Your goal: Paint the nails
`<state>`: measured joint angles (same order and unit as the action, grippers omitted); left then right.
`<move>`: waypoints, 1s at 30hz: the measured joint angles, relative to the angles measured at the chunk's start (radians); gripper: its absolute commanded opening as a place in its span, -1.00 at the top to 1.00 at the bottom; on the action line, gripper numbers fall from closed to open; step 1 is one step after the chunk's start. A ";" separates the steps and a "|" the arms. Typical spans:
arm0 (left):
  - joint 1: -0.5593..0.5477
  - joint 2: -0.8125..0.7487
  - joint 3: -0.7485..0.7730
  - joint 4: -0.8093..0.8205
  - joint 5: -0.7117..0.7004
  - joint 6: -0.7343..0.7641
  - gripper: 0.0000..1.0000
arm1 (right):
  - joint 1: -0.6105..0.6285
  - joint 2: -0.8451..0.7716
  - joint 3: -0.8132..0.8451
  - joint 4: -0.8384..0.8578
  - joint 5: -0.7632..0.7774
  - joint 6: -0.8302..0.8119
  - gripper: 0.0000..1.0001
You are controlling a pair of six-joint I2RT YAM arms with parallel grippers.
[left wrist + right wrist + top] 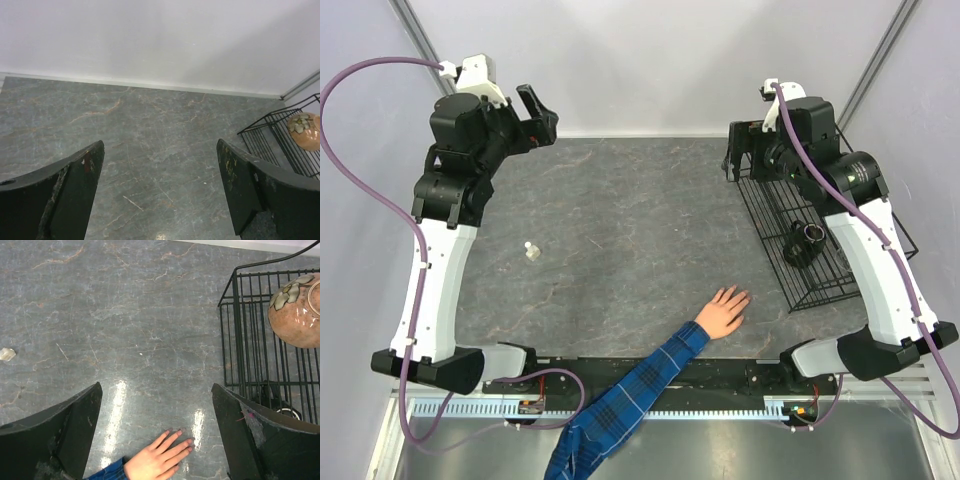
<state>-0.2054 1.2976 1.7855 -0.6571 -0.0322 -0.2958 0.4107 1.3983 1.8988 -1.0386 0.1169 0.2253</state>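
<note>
A light-skinned hand (723,310) in a blue plaid sleeve (630,395) lies flat, palm down, on the grey table near its front edge. In the right wrist view the hand (155,460) shows low in the frame, and its nails (179,433) look dull pink. My right gripper (156,390) is open and empty, high above the table behind the hand; it also shows in the top view (744,165). My left gripper (540,112) is open and empty, raised at the far left, its fingers (75,190) wide apart over bare table.
A black wire rack (810,240) stands at the right, holding a black object (802,243) and a pinkish flowered pot (295,310). A small clear bottle-like thing (531,250) sits on the table's left part and shows in the right wrist view (7,354).
</note>
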 measured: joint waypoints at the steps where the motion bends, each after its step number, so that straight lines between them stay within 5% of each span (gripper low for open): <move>1: 0.000 0.000 -0.004 -0.001 -0.017 -0.001 -0.99 | 0.000 0.001 0.003 -0.003 0.001 0.000 -0.96; 11: 0.068 0.096 -0.045 -0.202 -0.244 -0.206 -0.99 | 0.000 0.023 0.039 -0.032 0.000 0.008 -0.96; 18: 0.201 0.174 -0.233 -0.277 -0.226 -0.371 -0.89 | 0.000 0.026 0.039 -0.045 0.000 0.011 -0.96; 23: 0.266 0.262 -0.271 -0.311 -0.202 -0.428 -0.41 | 0.000 0.024 0.039 -0.050 -0.007 0.015 -0.96; 30: 0.264 0.312 -0.354 -0.365 -0.202 -0.494 -0.49 | 0.000 -0.006 0.039 -0.058 -0.006 0.015 -0.96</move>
<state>0.0589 1.6093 1.4311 -1.0222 -0.2344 -0.7902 0.4103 1.3918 1.9381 -1.0962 0.1104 0.2401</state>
